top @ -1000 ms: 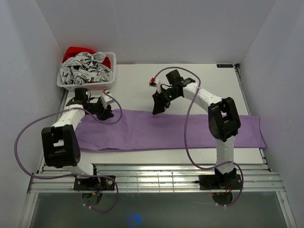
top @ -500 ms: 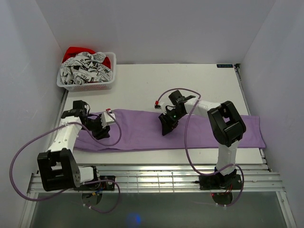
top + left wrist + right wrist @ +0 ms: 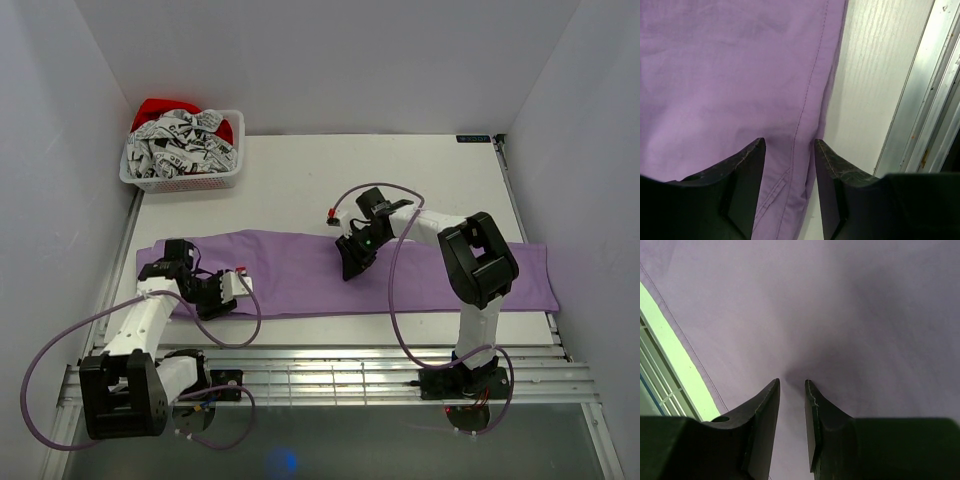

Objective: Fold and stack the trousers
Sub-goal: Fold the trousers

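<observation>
The lilac-purple trousers (image 3: 420, 272) lie flat in a long strip across the table, from near the left edge to the right edge. My left gripper (image 3: 208, 303) is open at their near-left end. In the left wrist view (image 3: 789, 142) its jaws straddle the stitched near edge of the cloth (image 3: 740, 75), just above it. My right gripper (image 3: 348, 270) is tips-down on the middle of the strip. In the right wrist view (image 3: 791, 382) its jaws stand a narrow gap apart, tips against the cloth (image 3: 865, 315), nothing clamped. No pale waistband shows.
A white basket (image 3: 150, 176) piled with grey-patterned and red clothes stands at the back left corner. Metal rails (image 3: 330, 375) run along the table's near edge, and also show in the left wrist view (image 3: 935, 100). White walls close in on three sides.
My left gripper has drawn back from the far-left part of the trousers to their near-left edge. My right gripper came down from above the far edge onto the middle of the cloth.
</observation>
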### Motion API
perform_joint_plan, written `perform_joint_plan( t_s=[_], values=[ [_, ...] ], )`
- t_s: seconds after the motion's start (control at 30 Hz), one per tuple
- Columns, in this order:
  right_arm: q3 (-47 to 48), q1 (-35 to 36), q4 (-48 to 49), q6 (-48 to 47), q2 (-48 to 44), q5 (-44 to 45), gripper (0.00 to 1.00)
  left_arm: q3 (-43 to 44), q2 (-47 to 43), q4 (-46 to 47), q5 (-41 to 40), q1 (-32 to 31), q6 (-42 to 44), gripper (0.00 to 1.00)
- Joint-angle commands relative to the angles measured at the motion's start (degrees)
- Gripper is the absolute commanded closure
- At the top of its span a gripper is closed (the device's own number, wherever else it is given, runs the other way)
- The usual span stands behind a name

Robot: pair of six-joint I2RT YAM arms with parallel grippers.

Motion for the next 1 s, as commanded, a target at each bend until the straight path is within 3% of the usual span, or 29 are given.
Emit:
perform_joint_plan(
  t_s=[0.0,0.13,0.27,0.3,0.33,0.47,0.8,0.9,0.97],
  values=[
    [2.41,-0.44,-0.61,0.36,-0.3,0.82,0.67,-0.9,-1.62,0.49,0.13,-1.07,3.28,0.45],
    [2.58,-0.79,-0.96,0.27,-0.13,1.08,0.67,-1.86,-1.62,2.5,0.21,-1.77,2.58,0.46],
    [3.02,-1.14,-1.31,0.18,0.22,1.26,0.66,-3.09,-0.83,5.23,-0.31,-4.66,0.73,0.54],
    [3.28,-1.31,-1.4,0.09,0.31,1.35,0.66,-3.27,-0.83,5.67,-0.31,-4.85,0.29,0.71],
    [3.37,-1.4,-1.75,0.09,0.22,1.43,0.66,-3.36,-1.26,6.46,-0.31,-5.03,-0.23,0.79],
    [3.64,-1.67,-2.1,-0.17,-0.57,1.87,0.66,-2.92,-4.68,5.86,1.09,-5.12,-1.38,1.0],
    [3.81,-2.46,-4.47,-2.02,-1.62,3.45,0.66,-4.33,-14.62,-4.96,-0.67,-5.03,5.21,1.0],
    [4.69,-2.72,-5.09,-2.28,-1.8,3.11,0.66,-3.63,-11.39,-4.87,-0.14,-5.12,5.3,1.0],
    [5.22,-2.72,-5.53,-2.72,-1.71,2.67,0.64,-1.87,-4.63,-4.7,0.56,-5.12,4.08,0.94]
  ],
)
